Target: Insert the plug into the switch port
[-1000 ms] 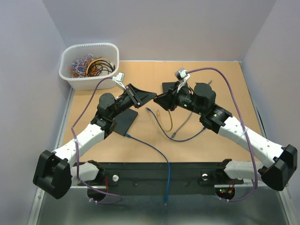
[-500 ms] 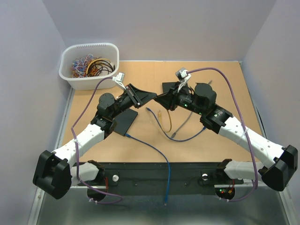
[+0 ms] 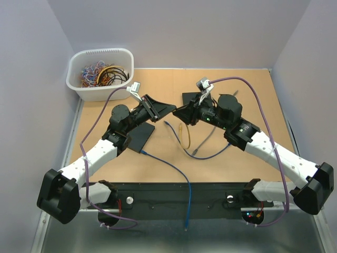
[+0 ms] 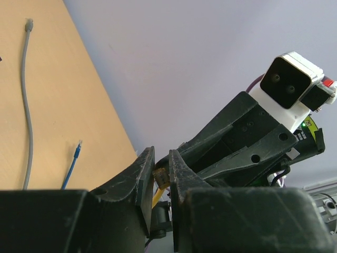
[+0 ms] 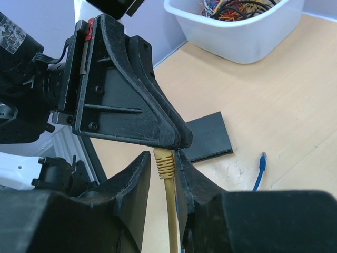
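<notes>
left fingers (image 4: 141,176): raised over the bench (image 3: 237,158), pressed onto the tip of the plug (image 4: 159,176), tip to tip with the right ones
right fingers (image 5: 138,179): close around the yellow cable (image 5: 171,211) just behind the plug; true pinch or not, cannot tell
plug: in the air, between both arms
cable: hanging from the plug down to the bench
black box (image 3: 141,136): flat on the bench, under the left arm

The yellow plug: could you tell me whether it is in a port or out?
Out. The yellow plug is gripped by the left hand, above the table.
</notes>
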